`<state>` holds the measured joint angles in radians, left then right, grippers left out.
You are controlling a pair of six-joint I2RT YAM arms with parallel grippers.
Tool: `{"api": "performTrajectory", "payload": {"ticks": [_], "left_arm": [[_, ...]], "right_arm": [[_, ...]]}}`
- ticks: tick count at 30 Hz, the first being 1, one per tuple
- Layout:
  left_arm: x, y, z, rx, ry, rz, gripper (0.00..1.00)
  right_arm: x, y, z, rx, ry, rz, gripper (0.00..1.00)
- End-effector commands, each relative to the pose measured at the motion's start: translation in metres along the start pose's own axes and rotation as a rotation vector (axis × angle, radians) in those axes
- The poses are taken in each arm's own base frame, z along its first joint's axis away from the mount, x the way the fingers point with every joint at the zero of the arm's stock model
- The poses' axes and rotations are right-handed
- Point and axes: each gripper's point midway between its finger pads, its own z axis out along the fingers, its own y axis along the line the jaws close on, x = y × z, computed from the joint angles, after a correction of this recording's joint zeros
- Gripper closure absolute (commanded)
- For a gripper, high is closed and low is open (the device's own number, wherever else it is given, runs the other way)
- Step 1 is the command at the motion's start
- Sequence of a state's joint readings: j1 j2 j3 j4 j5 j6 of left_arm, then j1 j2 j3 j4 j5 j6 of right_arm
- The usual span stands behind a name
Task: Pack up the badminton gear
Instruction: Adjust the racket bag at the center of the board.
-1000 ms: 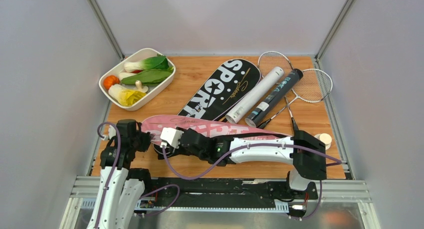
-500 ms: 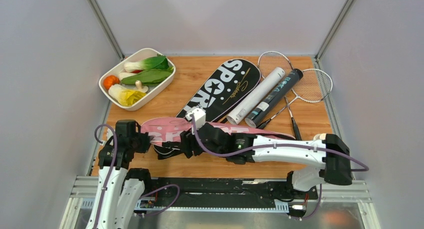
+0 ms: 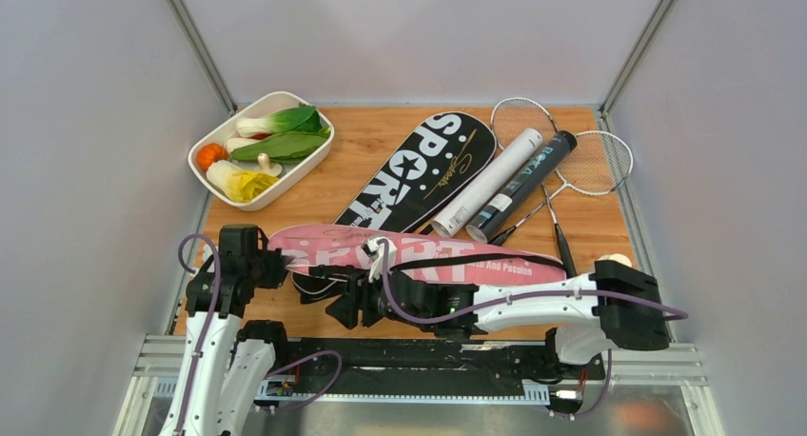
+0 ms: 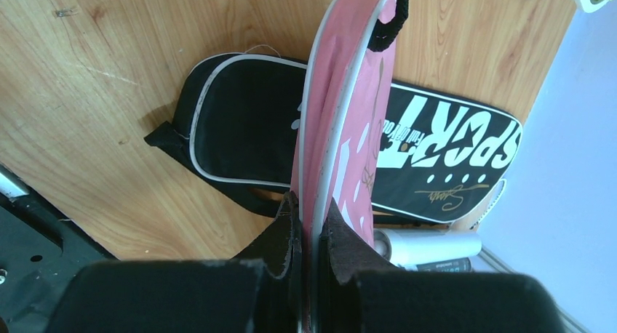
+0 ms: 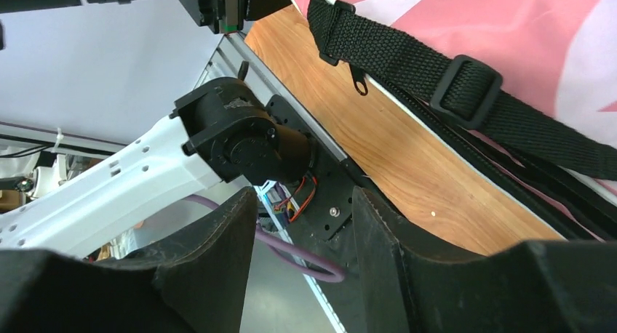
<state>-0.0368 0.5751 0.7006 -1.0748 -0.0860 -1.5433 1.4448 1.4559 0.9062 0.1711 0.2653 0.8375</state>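
The pink cover (image 3: 419,255) lies along the near part of the table (image 3: 371,131), left to right, with its left end lifted. I judge it light, soft and floppy, a padded fabric shell that will sag wherever I am not supporting it. The white piped rim looks like the firmest place to pinch, and my left pincer (image 4: 309,211) is clamped on exactly that, at the left end. My right pincer (image 5: 298,231) stands with its jaws apart and nothing between them, at the near edge of the table, just nearer than the cover. A second hold further right along the rim would stop the droop. I would avoid the black strap (image 5: 466,93), which would only slide and dangle.

The left wrist view shows the cover standing on edge in my grip. From above it reads as nearly flat. The right wrist view alone shows the strap's buckle and a small zip pull (image 5: 358,78). The top view shows the black cover (image 3: 428,169), the two tubes (image 3: 500,181) and the rackets (image 3: 590,160) further back.
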Motion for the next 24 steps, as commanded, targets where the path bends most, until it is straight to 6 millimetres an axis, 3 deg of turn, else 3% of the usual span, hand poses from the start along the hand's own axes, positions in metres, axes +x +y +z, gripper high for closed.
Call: {"api": "performTrajectory", "payload": {"ticks": [1,4,8,11,17,24], "left_arm": [[0.011,-0.01,-0.012,0.014,0.071,-0.072,1.0],[0.011,-0.009,-0.012,0.003,0.075,-0.082,1.0],[-0.002,-0.01,-0.02,-0.001,0.005,-0.091,1.0],[0.007,-0.015,-0.023,0.016,0.057,-0.105,1.0],[0.005,-0.011,-0.025,0.009,0.044,-0.125,1.0],[0.017,-0.002,-0.023,-0.005,0.107,-0.117,1.0]], "right_arm": [[-0.024,0.023,0.021,-0.049,-0.129,0.05,0.46],[-0.028,0.013,0.035,0.012,-0.169,0.026,0.43],[-0.032,0.009,0.045,0.033,-0.214,-0.029,0.42],[-0.033,0.0,0.053,0.072,-0.233,-0.106,0.4],[-0.039,0.0,0.054,0.059,-0.277,-0.166,0.4],[-0.047,-0.011,0.053,0.115,-0.31,-0.223,0.39]]}}
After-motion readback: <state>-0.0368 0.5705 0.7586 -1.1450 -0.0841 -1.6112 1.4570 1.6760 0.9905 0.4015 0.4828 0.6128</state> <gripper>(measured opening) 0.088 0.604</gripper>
